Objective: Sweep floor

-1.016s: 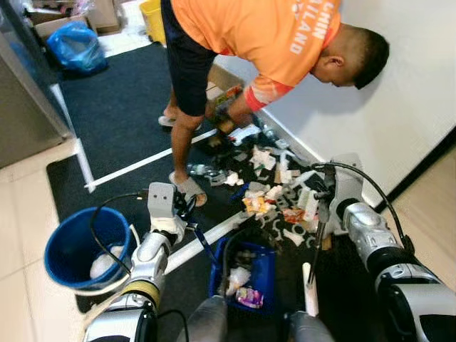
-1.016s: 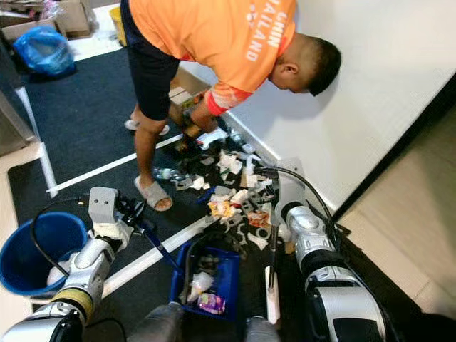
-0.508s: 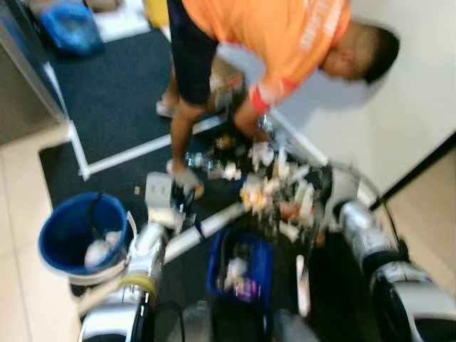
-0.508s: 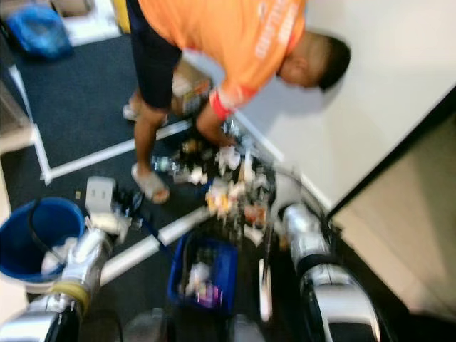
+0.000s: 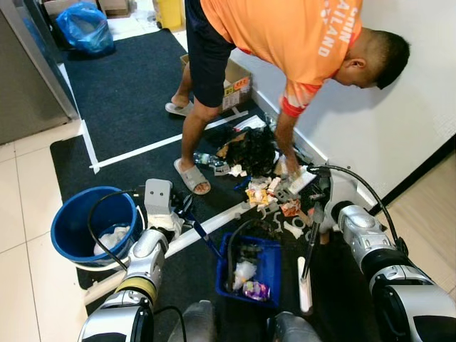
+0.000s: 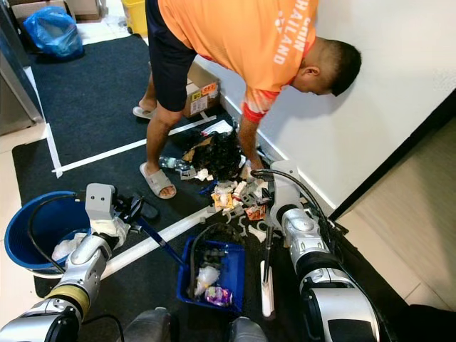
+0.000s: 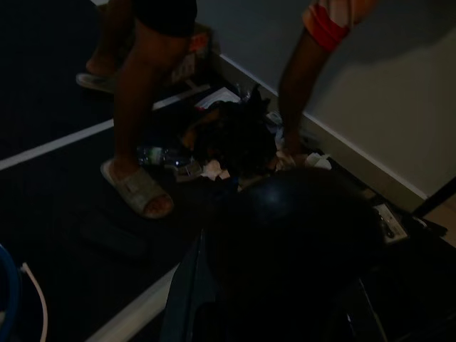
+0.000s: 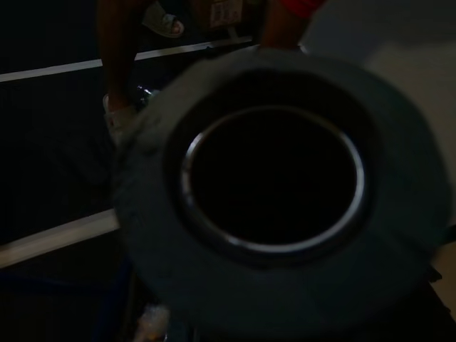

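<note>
A blue dustpan (image 5: 265, 265) lies on the dark mat in front of me with several bits of trash in it. Its blue handle (image 5: 204, 241) runs up to my left gripper (image 5: 183, 211), which is shut on it. My right gripper (image 5: 318, 212) is shut on a black brush handle (image 5: 311, 246) that ends in a white piece (image 5: 304, 286) beside the dustpan. A heap of paper and wrapper litter (image 5: 269, 194) lies just beyond the dustpan by the wall. In the right wrist view the round end of the handle (image 8: 274, 182) sits close to the lens.
A person in an orange shirt (image 5: 285, 32) bends over the litter, one hand (image 5: 291, 169) in it, a sandalled foot (image 5: 191, 175) near my left arm. A black bag (image 5: 251, 148) lies on the heap. A blue bucket (image 5: 75, 217) stands to my left. The white wall (image 5: 399, 114) is on the right.
The camera shook and shifted. The person moved along the wall and now reaches into the litter nearer me; a black bag now lies on the heap. Both grippers keep their hold.
</note>
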`<state>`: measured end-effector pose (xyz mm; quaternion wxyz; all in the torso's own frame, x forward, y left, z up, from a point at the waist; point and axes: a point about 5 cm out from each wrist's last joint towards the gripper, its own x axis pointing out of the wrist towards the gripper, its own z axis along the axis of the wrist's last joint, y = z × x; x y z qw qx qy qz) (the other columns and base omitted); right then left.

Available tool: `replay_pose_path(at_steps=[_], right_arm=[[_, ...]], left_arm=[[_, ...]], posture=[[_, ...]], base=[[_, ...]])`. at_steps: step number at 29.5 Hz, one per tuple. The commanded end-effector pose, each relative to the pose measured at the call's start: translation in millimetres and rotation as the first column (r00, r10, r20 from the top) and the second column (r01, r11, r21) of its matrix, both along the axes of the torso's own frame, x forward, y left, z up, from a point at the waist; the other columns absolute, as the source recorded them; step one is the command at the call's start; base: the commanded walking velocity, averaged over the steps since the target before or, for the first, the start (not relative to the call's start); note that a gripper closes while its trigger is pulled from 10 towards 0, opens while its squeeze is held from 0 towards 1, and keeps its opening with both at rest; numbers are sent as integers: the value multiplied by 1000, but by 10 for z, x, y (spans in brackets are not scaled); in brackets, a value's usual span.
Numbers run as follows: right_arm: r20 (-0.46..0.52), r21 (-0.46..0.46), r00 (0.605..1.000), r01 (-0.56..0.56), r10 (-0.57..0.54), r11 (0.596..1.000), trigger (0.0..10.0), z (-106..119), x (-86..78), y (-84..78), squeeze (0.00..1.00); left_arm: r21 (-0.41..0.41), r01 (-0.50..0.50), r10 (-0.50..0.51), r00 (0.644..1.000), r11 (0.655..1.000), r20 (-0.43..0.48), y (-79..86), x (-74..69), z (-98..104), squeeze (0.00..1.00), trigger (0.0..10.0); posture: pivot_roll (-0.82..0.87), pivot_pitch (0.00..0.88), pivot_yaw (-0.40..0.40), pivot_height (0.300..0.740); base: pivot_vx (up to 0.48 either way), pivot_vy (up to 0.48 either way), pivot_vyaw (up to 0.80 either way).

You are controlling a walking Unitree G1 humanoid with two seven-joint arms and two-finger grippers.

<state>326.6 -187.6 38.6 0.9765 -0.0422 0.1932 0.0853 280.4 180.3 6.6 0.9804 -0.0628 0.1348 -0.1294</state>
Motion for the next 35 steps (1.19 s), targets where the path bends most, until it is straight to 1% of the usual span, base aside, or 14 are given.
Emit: replay_pose_path(at_steps=[1, 35], right_arm=[[-68, 20, 998, 9, -7, 1000, 10000, -126, -84, 3, 0], [-71, 27, 997, 2, 0, 1000, 10000, -140, -91, 40, 0]], left_arm=[[-27, 3, -5, 998, 1000, -65, -47, -96, -123, 0, 10000], [-28, 18, -20, 997, 999, -70, -73, -88, -121, 0, 10000]], posture=[[162, 46, -71, 740], [161, 44, -66, 740]], base=[[-285, 0, 0], [-302, 0, 0]])
